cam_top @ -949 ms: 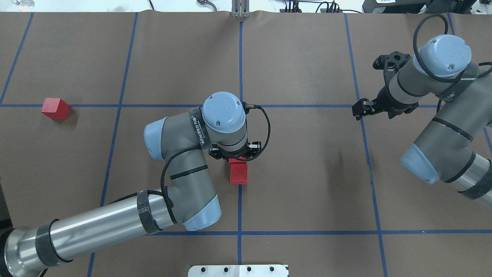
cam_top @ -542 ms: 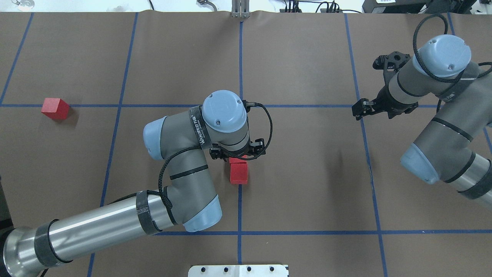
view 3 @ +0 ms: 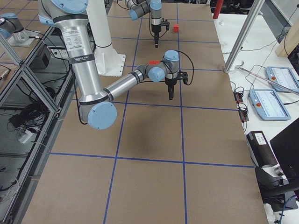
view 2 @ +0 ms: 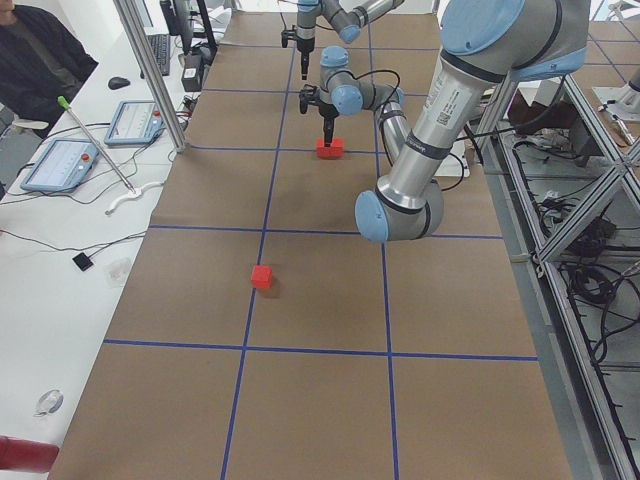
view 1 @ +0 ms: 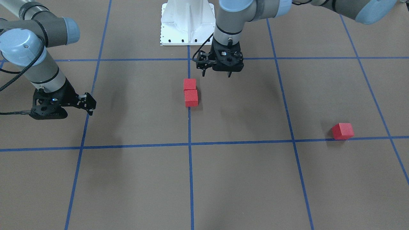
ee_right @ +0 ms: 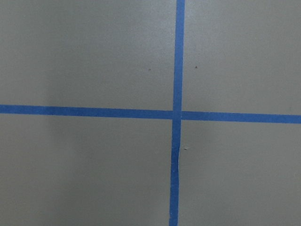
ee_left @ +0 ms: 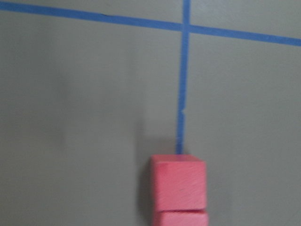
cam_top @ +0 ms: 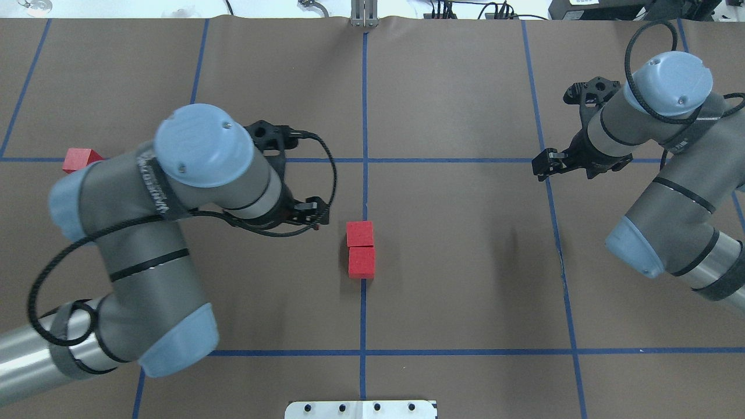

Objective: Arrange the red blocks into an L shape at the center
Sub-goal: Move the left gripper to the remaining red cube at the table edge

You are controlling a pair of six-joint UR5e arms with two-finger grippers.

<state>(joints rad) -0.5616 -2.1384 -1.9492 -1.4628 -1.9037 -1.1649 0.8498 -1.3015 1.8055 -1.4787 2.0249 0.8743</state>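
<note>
Far red block (cam_top: 359,234): at the middle of the brown table surface (cam_top: 465,262), on the central blue tape line (cam_top: 365,105), flat on the table.
Near red block (cam_top: 361,262): touching the far red block on its robot side; the two make a short straight row along the tape line.
Third red block (view 1: 342,131): alone toward the table's left edge, on a crosswise tape line, well apart from the row.
L shape: not yet formed; two blocks in line, one away.
Left gripper (view 1: 216,74): fingers spread apart, nothing between them, pointing down, clear of the table.
Blocks relative to left gripper: the row lies near it, off to its right side and outside its fingers, untouched; in the left wrist view the row sits at the bottom edge. The third red block is far off on its other side.
Right gripper (view 1: 88,105): toward the table's right edge, above a crossing of tape lines, no block near it; its fingers are spread apart.
</note>
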